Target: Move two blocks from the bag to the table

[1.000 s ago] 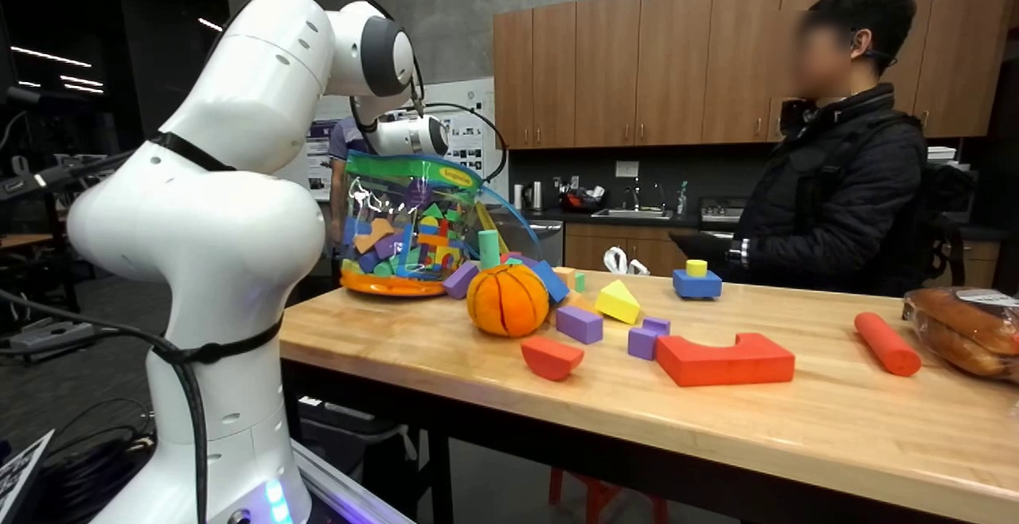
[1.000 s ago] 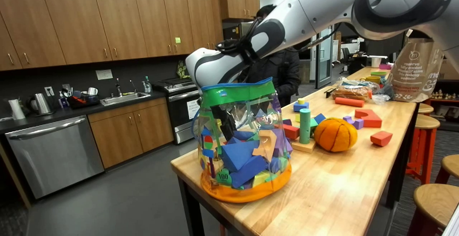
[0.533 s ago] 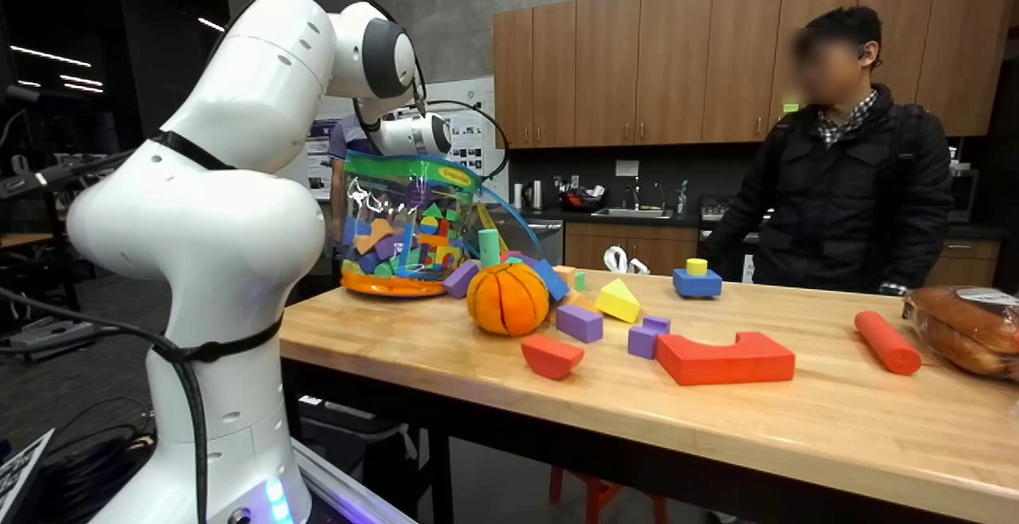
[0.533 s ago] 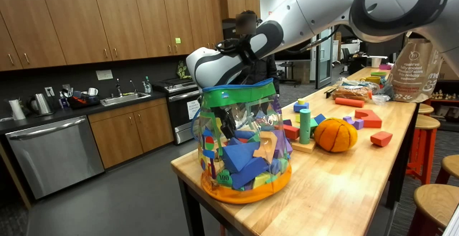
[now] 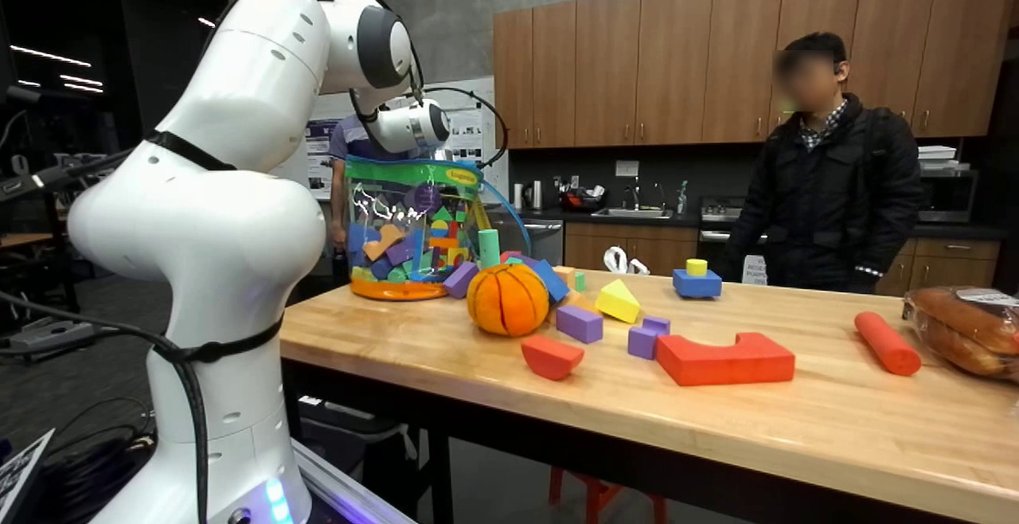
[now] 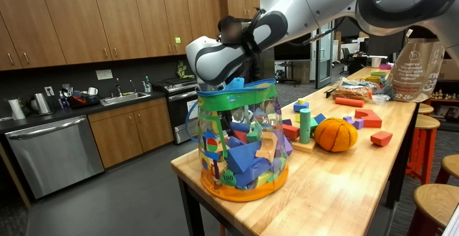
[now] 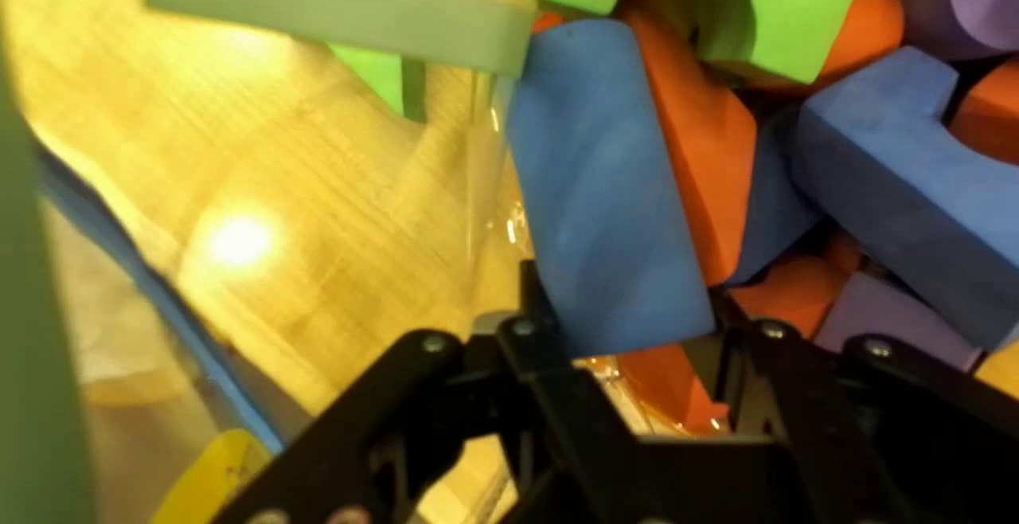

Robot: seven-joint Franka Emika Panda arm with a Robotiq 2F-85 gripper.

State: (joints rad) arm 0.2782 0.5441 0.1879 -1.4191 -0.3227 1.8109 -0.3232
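Observation:
The clear bag [image 6: 244, 99], with its green upper band and orange base, stands at the end of the light-wood table [image 6: 322, 182], full of coloured blocks. My arm reaches down through its top opening. In the wrist view my gripper [image 7: 623, 309] is shut on a blue block [image 7: 609, 181], one finger at each side of its lower end. Orange blocks [image 7: 708, 166], a green arch block [image 7: 784, 6] and another blue block [image 7: 899, 181] lie beside and below it. In an exterior view the dark gripper [image 6: 226, 118] shows only partly through the plastic; the held block cannot be made out there.
Close by the bag are an orange ball [image 5: 508, 299], a green cylinder [image 6: 304, 125] and several loose blocks. A red arch block [image 5: 724, 358], a red cylinder [image 5: 888, 342] and packed bread [image 5: 963, 325] lie farther along. A person [image 5: 828, 174] stands behind the table.
My arm has risen slightly, and less of the gripper shows through the bag. The bag has shifted a little and its top rim has changed shape. The person has turned and moved.

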